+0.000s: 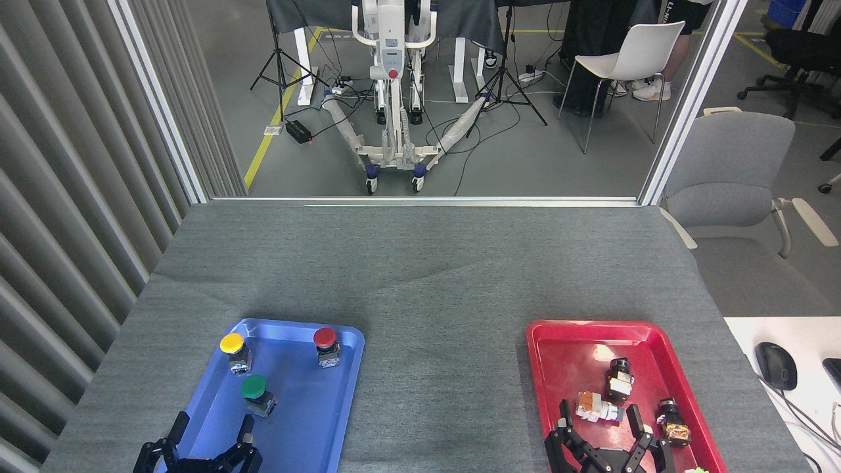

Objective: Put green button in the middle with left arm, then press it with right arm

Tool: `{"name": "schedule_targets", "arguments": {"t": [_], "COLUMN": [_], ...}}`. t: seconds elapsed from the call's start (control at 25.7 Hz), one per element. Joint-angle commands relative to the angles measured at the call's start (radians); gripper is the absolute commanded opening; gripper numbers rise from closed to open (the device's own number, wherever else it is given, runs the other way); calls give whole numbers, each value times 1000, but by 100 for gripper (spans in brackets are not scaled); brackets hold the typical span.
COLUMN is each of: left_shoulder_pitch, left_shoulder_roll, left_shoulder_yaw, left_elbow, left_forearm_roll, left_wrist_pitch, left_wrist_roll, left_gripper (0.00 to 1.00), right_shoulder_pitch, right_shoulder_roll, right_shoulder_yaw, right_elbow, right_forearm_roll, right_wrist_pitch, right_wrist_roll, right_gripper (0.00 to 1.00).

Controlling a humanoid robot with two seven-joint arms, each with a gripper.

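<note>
Glossy plastic trays, matt felt cloth

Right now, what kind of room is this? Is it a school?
Probably not a school: it looks like a robot lab or workshop. A wheeled white machine stand trails cables on the floor, camera tripods stand beside it, and the grey cloth table holds a blue tray of push buttons.

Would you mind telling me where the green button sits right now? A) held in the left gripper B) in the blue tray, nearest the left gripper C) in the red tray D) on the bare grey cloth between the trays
B: the green button stands inside the blue tray, just ahead of the open left gripper, untouched.
</note>
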Motion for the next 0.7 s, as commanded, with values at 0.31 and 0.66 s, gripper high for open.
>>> {"name": "schedule_targets", "arguments": {"t": [0.31, 0.66], "left_shoulder_pitch": [-7, -28], "left_shoulder_roll": [8, 12], "left_shoulder_yaw": [0, -3], "left_elbow": [1, 38], "left_forearm_roll": [-1, 0], "left_wrist_pitch": [-15, -52], "left_wrist_roll": [1, -1], "left_gripper": [99, 99], "right_shoulder_pitch": [2, 2], "right_shoulder_roll": [2, 8], "right_shoulder_yaw": [0, 2], "right_elbow": [5, 13], "right_forearm_roll": [0, 0], "right_wrist_pitch": [0, 0], "right_wrist_roll": [0, 0], "right_gripper": [100, 100]}}
